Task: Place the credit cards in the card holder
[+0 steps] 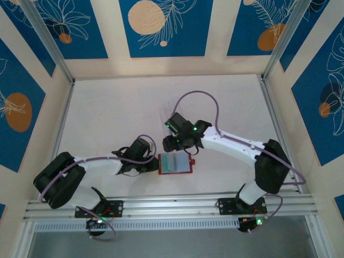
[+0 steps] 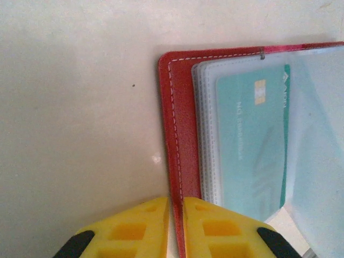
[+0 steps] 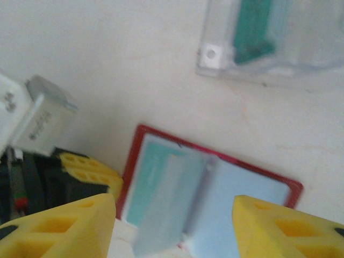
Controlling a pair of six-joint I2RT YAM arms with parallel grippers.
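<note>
Top external view hides a good deal: the right arm's wrist hangs over the bench (image 1: 118,107) just behind the card holder (image 1: 175,164), and its fingertips are too dark and small to make out from up there. From the left wrist camera the holder is cut off at the right and bottom edges. From the right wrist camera everything is soft with blur, and the clear case (image 3: 269,48) is clipped by the top edge.

The card holder lies open and flat near the front of the bench, between the two arms. It has a red cover with pale stitching along the rim and a stack of clear plastic sleeves (image 2: 207,107) inside. One teal credit card (image 2: 252,145) sits in a sleeve, its chip toward the far end. A loose sleeve leaf stands partly lifted over the middle fold.

The left gripper (image 2: 176,226) is at the holder's left edge, its yellow jaws nearly closed but not pinching the red cover. The right gripper (image 3: 177,231) hovers above the open holder, its jaws spread wide with nothing in them.

Beyond the holder and apart from it, the clear case rests on the bench with teal cards (image 3: 250,32) inside, too blurred to count.
</note>
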